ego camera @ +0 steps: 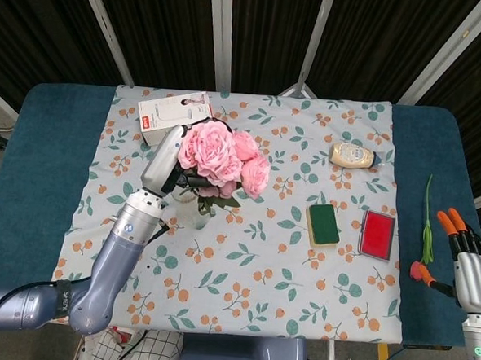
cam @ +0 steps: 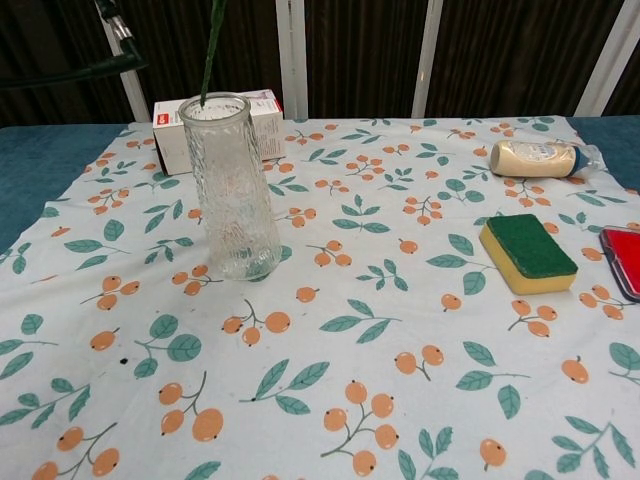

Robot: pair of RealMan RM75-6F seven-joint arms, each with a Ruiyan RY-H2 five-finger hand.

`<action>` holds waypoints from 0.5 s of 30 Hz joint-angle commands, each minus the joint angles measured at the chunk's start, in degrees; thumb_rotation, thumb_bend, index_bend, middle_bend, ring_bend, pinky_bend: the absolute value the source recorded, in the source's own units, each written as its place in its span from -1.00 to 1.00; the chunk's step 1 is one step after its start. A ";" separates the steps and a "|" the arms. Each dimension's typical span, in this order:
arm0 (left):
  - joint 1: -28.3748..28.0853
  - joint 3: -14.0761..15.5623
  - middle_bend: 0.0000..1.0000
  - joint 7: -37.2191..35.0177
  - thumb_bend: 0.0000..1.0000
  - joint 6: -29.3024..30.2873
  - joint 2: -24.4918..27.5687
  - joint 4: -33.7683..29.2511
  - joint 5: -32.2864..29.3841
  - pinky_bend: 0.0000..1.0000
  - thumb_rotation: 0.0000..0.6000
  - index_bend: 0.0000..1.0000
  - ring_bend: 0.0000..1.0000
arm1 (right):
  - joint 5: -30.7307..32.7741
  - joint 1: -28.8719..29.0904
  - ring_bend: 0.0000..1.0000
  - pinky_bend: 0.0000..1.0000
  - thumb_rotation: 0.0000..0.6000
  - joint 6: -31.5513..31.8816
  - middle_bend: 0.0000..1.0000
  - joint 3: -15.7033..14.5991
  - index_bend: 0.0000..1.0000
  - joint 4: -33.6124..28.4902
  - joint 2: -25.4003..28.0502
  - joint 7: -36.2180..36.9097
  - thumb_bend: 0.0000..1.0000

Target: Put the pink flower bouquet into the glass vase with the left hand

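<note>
Flowered cloth spread over blue table. Left hand wrapped round pink bouquet, blooms high over glass vase, green stem tip just at the vase mouth. Right hand idle at table's edge, fingers spread, holding nothing, beside loose green stem.

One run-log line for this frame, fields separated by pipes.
left hand: holds pink flower bouquet | stem tip at glass vase mouth, not seated | right hand: idle at table edge, empty

Lab-like test bench: cloth-covered table against black curtains.
</note>
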 commanded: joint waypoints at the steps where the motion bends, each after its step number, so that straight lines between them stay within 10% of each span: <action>1: -0.80 -0.24 -0.09 -1.32 -0.24 -0.01 -1.26 1.25 -0.63 0.01 1.00 -0.17 -0.22 | 0.24 0.03 -0.86 -0.73 1.00 -0.32 -0.93 0.03 -0.79 0.13 0.01 0.16 -0.40; 15: -0.74 1.85 -0.26 -3.54 -0.24 -1.54 -3.17 6.17 -1.86 -0.05 1.00 -0.28 -0.38 | 0.53 0.11 -0.86 -0.73 1.00 -0.38 -0.93 0.26 -0.79 0.43 -0.21 0.16 -0.40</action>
